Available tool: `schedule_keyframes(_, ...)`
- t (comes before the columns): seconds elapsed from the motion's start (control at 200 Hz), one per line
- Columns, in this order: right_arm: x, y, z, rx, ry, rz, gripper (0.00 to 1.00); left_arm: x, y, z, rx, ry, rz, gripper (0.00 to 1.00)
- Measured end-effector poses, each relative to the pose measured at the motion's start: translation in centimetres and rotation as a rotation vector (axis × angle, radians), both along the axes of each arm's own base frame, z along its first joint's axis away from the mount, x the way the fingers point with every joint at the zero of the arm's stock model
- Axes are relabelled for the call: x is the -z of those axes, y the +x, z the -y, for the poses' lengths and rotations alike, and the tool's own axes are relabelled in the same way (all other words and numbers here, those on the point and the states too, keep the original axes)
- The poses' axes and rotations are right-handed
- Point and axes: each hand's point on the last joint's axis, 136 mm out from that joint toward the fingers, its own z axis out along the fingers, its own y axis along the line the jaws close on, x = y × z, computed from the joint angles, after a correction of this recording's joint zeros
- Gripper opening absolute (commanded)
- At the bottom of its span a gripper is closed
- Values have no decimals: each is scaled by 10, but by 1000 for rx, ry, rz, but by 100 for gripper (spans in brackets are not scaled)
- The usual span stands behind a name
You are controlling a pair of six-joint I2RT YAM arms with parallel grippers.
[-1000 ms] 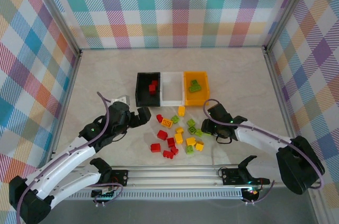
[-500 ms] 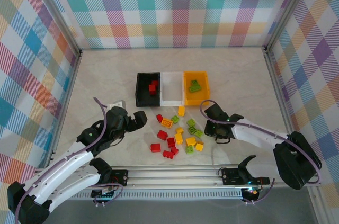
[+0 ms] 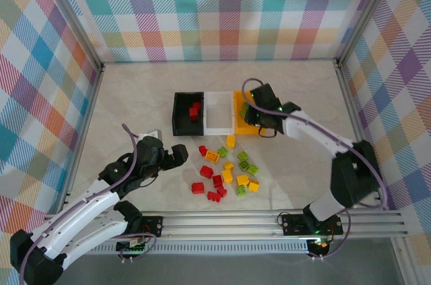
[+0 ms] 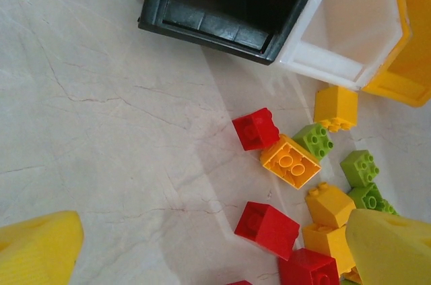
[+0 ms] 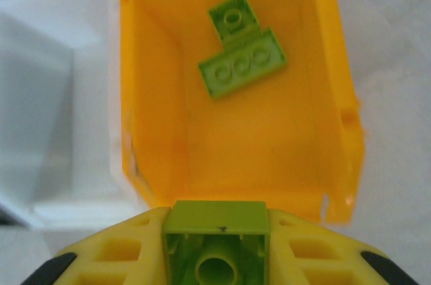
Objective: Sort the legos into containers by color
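While the right hand point(image 3: 258, 112) is clamped on one lime green brick point(image 5: 215, 223), its two yellow fingers point(image 5: 114, 258) pressing the brick's sides, it hangs over the near end of the yellow bin point(image 5: 340, 130). Two green pieces point(image 5: 242, 66) lie touching each other on that bin's floor toward its far end, one small and one longer. Three bins stand side by side in a row: the yellow one on the right, a white bin point(image 3: 219, 127) in the middle and a black bin point(image 3: 178, 113) on the left, with what looks like two red bricks point(image 3: 194, 110) inside the black one. The right arm rises from its base at the near right, bends at the elbow and stretches its forearm away and leftward to the yellow bin. Near the bins, the loose bricks point(image 3: 227, 176) are scattered on the table point(image 3: 135, 96): about six red, six yellow or orange and five green. Just left of this scatter the left hand point(image 3: 176, 153) hovers low with its fingers point(image 4: 37, 251) spread wide apart and holding nothing, its arm reaching diagonally from the near left corner.
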Motion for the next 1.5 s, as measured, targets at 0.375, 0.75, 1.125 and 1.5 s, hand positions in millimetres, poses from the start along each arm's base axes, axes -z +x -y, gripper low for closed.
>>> schedule_keyframes(0.375,20,65,-7,43,-42,-33,72,21,-10,8,64,10,-72,97)
schedule_keyframes(0.75,0,18,9,10,10,7,74,70,-57,56,364,205,-194,92)
schedule_keyframes(1.125,8,-7,20,4,15,-3,75,107,-68,85,456,392,-200,79)
schedule_keyframes(1.5,-13,-17,25,7,43,57,75,111,-66,87,424,371,-196,46)
